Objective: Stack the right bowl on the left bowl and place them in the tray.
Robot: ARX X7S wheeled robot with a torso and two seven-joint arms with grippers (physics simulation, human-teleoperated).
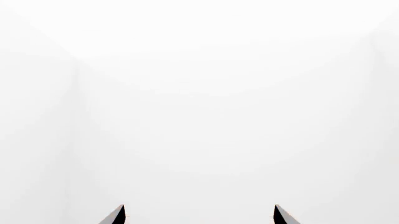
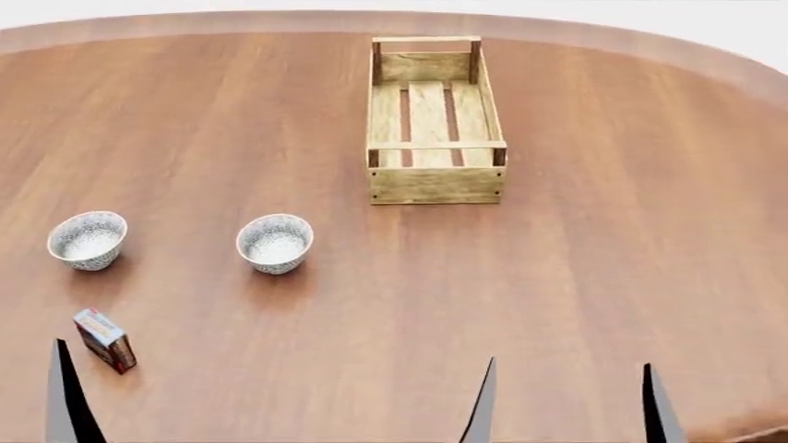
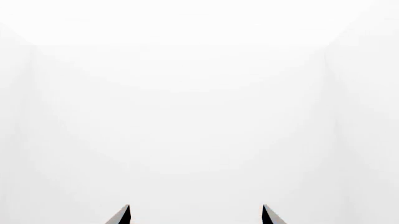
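Head view: tray [image 2: 435,184], a long light-wood slatted crate, is seen well beyond the right gripper [image 2: 569,406], fingers parted, empty. Two speckled bowls [image 2: 275,243] are seen beyond the left gripper [image 1: 199,215], likewise parted.

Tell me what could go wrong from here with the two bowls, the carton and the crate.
1. The small red-and-blue carton stands close to the left bowl; an arm reaching there might knock it over.
2. Both bowls sit apart on the table; the right bowl lowered off-centre could tip the other.
3. The wooden crate is narrow and lies far from the bowls, so the stack could slip during the long carry.
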